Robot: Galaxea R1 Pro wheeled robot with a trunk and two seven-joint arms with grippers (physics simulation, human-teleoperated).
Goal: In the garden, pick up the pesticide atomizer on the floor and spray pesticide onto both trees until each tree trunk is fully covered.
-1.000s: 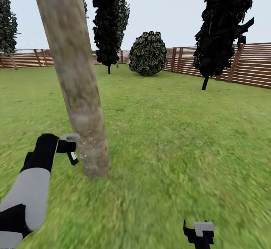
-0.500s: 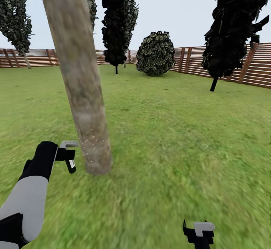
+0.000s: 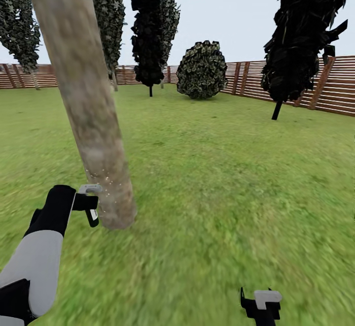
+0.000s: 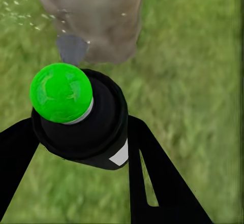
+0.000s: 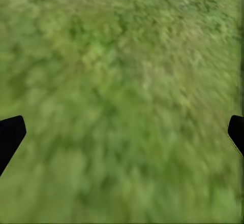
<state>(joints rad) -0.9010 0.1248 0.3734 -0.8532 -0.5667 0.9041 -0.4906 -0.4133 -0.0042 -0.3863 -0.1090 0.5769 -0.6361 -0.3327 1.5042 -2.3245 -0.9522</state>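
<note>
Since half a second ago the whole head view has been swinging: the trunk [image 3: 84, 104] is now sitting further toward the left of the frame and leaning more, with its base at lower left, and a grey-green conifer [image 3: 109, 16] is showing beside it at upper left, while the round bush [image 3: 202, 70], the fence [image 3: 320, 84] and the black conifers [image 3: 150, 25] are barely shifting, so it is my camera moving to the right, not the garden. My left gripper [image 3: 89, 203] is holding the same place at lower left, its fingers [image 4: 152, 178] closing on the dark body of the atomizer [image 4: 81, 117]; in the left wrist view the black fingers are pressing against both sides of the can, whose green cap is facing the camera, with the grey nozzle pointing at the base of the trunk [image 4: 96, 16]. White specks of spray are dotting the bark near the nozzle and drifting over the grass [image 3: 222, 193] beside it. My right gripper [image 3: 261, 306] is hanging at the bottom edge right of centre, its fingers [image 5: 10, 135] spreading wide at the two sides of the right wrist view, holding nothing, over blurred grass.
</note>
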